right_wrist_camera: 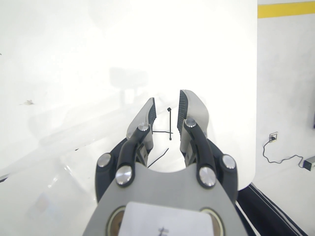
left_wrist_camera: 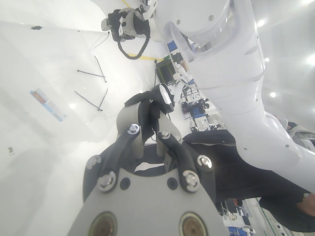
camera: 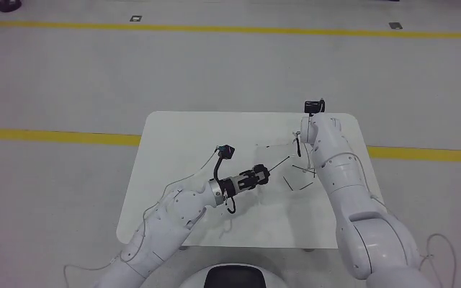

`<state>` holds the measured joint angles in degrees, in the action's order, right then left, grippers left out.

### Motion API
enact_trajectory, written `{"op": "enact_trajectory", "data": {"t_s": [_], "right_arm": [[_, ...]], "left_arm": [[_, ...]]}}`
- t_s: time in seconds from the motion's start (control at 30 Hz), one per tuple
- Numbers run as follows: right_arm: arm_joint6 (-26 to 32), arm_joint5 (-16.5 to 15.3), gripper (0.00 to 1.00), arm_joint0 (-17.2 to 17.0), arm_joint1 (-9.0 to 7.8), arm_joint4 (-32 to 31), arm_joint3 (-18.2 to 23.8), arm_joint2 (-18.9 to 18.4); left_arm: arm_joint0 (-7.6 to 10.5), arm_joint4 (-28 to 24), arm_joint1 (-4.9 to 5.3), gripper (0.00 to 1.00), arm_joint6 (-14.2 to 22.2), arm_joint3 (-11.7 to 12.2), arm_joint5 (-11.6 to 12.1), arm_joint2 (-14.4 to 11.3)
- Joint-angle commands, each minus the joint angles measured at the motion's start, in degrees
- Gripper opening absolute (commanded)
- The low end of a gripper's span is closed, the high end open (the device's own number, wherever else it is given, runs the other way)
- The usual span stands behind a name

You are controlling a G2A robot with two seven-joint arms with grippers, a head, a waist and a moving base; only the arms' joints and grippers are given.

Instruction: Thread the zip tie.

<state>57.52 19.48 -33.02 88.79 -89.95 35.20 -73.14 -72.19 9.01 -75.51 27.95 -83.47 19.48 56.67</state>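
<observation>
Top view of a two-armed robot threading a zip tie: the white table (camera: 173,144) carries a scatter of spare zip ties (camera: 301,178), the landmark for everything else. The left tool (camera: 261,176) hangs just beside that scatter, on the robot's left of it. It is closed on a single black zip tie (camera: 279,165), whose free length juts out straight above the table toward the scatter's far edge. The right tool (right_wrist_camera: 166,96) hovers over the scatter's far side, jaws apart and holding nothing. Through the gap, its own wrist view looks down on two spares lying crossed.

By the look of it, the job stands at the hand-over stage. One tie is picked up and presented, but no loop is formed and the tail is not through the head. The next move likely calls for the right tool to close on the strap's free end, above the scatter. Both arms would then have to bend the strap round and line the tail up with the slot. That is fine work, since the strap is narrow and the opening tiny.

The held tie is thin, dark and straight, and looks springy rather than limp. In the left wrist view a small knob at its free end appears to be the head, though it is too small to be sure.
</observation>
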Motion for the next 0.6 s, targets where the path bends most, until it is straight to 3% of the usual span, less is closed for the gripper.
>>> {"op": "enact_trajectory", "data": {"t_s": [0.0, 0.17, 0.37, 0.57], "right_arm": [[-0.2, 0.0, 0.20, 0.2, 0.09, 0.0, -0.7, -0.2], [-0.9, 0.0, 0.17, 0.7, 0.39, 0.0, -2.1, -0.6], [-1.5, 0.0, 0.00, 1.0, 0.65, 0.0, -2.9, -1.2], [-2.0, 0.0, 0.00, 0.9, 0.83, 0.0, -2.9, -1.5]], "left_arm": [[0.00, 0.0, 0.00, 0.00, 0.0, 0.0, 0.0, 0.0], [0.00, 0.0, 0.00, 0.00, 0.0, 0.0, 0.0, 0.0], [0.00, 0.0, 0.00, 0.00, 0.0, 0.0, 0.0, 0.0], [0.00, 0.0, 0.00, 0.00, 0.0, 0.0, 0.0, 0.0]]}}
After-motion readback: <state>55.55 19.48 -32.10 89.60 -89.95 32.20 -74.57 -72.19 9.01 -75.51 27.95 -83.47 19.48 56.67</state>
